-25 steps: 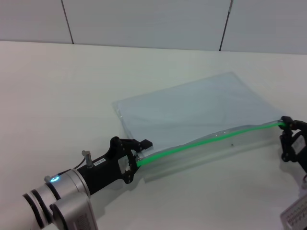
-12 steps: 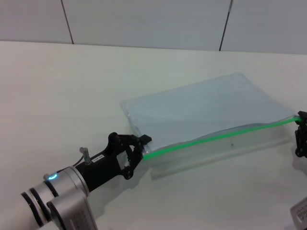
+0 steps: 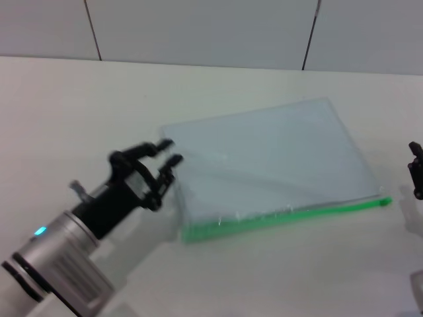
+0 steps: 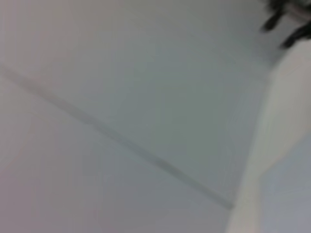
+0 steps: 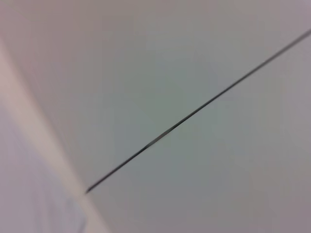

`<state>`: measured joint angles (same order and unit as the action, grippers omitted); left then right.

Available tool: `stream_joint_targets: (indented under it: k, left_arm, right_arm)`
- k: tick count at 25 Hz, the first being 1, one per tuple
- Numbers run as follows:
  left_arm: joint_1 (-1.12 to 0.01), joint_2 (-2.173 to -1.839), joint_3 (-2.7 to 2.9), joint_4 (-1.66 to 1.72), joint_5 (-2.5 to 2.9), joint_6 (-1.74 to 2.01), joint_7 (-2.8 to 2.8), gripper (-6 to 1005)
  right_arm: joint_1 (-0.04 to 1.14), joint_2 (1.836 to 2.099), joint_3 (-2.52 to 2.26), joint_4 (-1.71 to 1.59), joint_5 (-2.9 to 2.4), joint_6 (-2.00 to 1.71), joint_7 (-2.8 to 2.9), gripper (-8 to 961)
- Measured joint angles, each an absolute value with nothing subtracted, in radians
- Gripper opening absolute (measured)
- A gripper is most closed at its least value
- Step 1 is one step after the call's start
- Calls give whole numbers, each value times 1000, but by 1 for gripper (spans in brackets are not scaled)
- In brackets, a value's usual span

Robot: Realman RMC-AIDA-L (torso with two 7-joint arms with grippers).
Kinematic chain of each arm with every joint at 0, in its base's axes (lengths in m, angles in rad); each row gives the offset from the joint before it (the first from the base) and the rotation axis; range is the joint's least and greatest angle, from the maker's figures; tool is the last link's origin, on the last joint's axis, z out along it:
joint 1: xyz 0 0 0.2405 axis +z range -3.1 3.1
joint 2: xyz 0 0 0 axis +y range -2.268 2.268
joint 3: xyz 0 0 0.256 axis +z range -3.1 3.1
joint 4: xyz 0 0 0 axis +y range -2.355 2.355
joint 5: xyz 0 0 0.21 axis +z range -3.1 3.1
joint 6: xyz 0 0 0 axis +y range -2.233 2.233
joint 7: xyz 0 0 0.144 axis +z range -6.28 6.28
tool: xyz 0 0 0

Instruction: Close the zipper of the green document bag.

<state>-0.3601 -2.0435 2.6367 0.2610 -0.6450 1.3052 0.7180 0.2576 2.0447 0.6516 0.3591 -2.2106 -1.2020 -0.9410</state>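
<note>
White desk point(image 3: 79, 99) carries the green document bag point(image 3: 264, 165) flat at centre, zipper point(image 3: 284, 212) on its near edge. Left hand point(image 3: 162, 162) is open, empty, beside the bag's left corner. Right hand point(image 3: 416, 173) at right edge, state unclear. Risk: unheld bag could slide if nudged; slider unseen.

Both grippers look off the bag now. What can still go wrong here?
1. Left gripper is open right by the green document bag corner; a careless retract could snag and drag it.
2. The slider isn't discernible on the zipper, so full closure is unconfirmed.
3. Right gripper sits near the zipper's far end.
</note>
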Motion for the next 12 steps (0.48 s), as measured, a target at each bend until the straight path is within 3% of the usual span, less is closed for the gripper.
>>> stream_joint_targets:
  k: [3,7,10,12]
  left_arm:
    - [-345,-2043,2637,260,-755,1351,670,281]
    - [-323,-2041,2636,258,-955,1455,559,393]
    - [-319,-2038,2634,230,-1095,1525,413,449]
    - [-319,-2039,2634,198,-1167,1560,311,450]
  right_arm:
    - [240,2044,639,361,-2211,-1294,-843,225]
    - [235,2042,596,359,-2213,-1402,-708,386]
    - [242,2041,571,359,-2214,-1445,-626,628]
    - [245,2041,569,361,-2214,-1460,-591,708]
